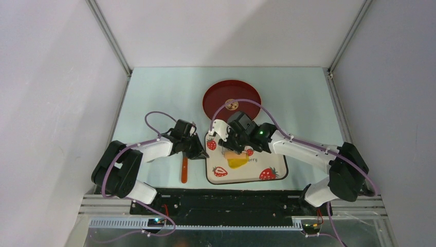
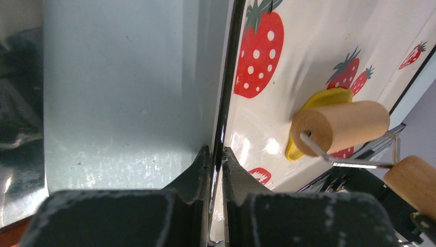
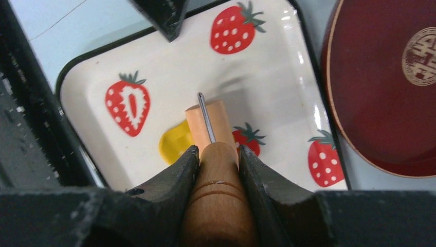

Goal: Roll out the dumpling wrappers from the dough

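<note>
**Roller over the dough, tray pinned at its edge**

The strawberry-print tray (image 1: 273, 160) lies on the pale table (image 1: 154, 92), just in front of the arms. The left gripper (image 1: 197, 149) has its jaws pinched tight on the tray's black left rim, one finger on either side of it, as the left wrist view shows.

The right gripper (image 1: 231, 146) reaches in from the right and clamps the wooden handle of a small roller (image 3: 205, 121). The roller's pale drum points towards the middle of the tray.

The dough (image 1: 237, 162) is a small flattened yellow patch on the tray's white surface, between the strawberry prints. The drum sits at one edge of the patch, and yellow shows past it. From here I cannot tell whether the drum presses on the dough or hangs just above it.

A red plate (image 1: 221, 98) with a gold emblem lies just beyond the tray. An orange-handled tool with a metal blade lies on the table beside the tray's left edge.
</note>
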